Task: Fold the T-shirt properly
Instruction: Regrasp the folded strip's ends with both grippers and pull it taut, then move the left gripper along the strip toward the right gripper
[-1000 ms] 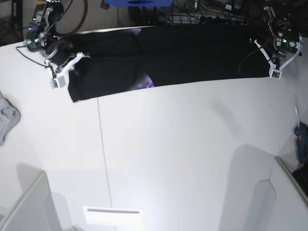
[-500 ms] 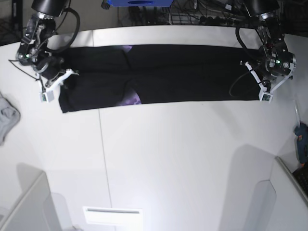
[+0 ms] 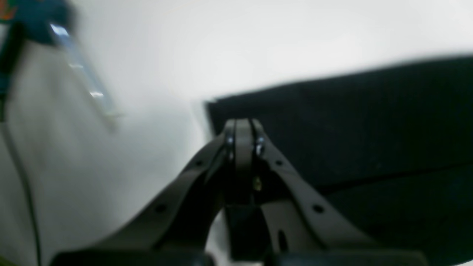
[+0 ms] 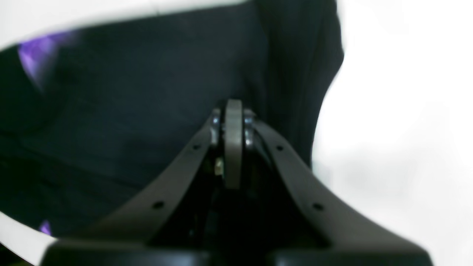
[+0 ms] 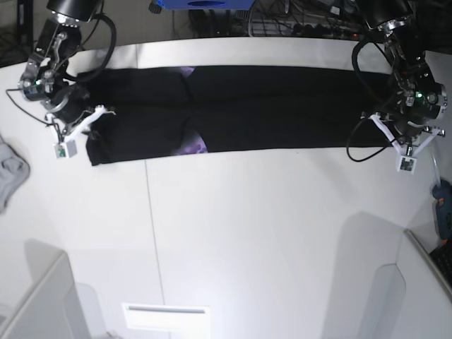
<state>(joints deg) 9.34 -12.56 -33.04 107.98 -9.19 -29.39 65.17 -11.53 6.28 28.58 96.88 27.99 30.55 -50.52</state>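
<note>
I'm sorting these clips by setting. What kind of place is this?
Probably a robotics lab workbench, not a home: a white table with two mounted arms working a black T-shirt, and tangled cables behind it.

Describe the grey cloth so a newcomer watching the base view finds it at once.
Start at the white table and follow its left edge. The grey cloth lies crumpled there, partly cut off by the frame, below the T-shirt. It is small and pale; the T-shirt is long and black.

Both wrist views are blurred; the large black cotton T-shirt (image 4: 129, 96) runs off their edges, its purple print (image 5: 192, 147) mostly hidden by folds.
</note>
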